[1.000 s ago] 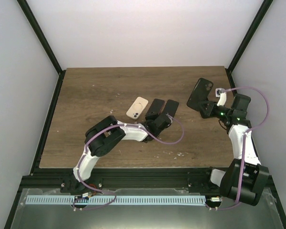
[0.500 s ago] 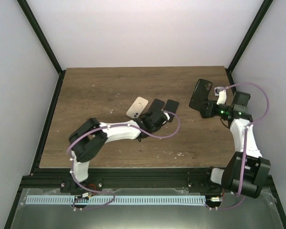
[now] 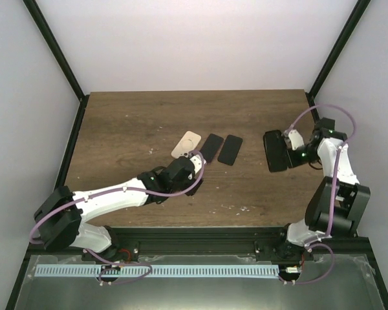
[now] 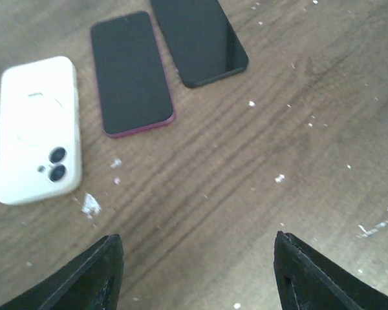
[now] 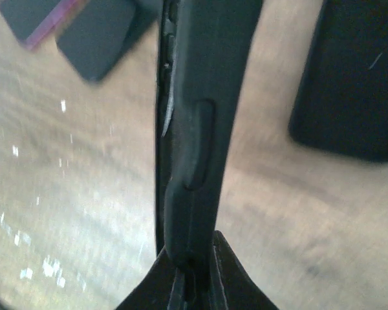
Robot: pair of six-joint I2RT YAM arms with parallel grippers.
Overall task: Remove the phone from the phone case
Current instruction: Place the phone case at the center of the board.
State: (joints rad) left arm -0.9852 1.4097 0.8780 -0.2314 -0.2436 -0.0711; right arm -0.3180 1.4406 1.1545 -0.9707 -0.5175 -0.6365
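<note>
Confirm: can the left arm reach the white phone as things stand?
Probably yes. The left arm holds its jaws open just short of the white phone, with only bare table between.

Phone case [image 5: 200,129] blurred, top out of frame

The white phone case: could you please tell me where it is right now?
In the top view the white phone case lies near the middle of the table, leftmost of three in a row, beside the purple-edged phone, just beyond the left gripper.
</note>
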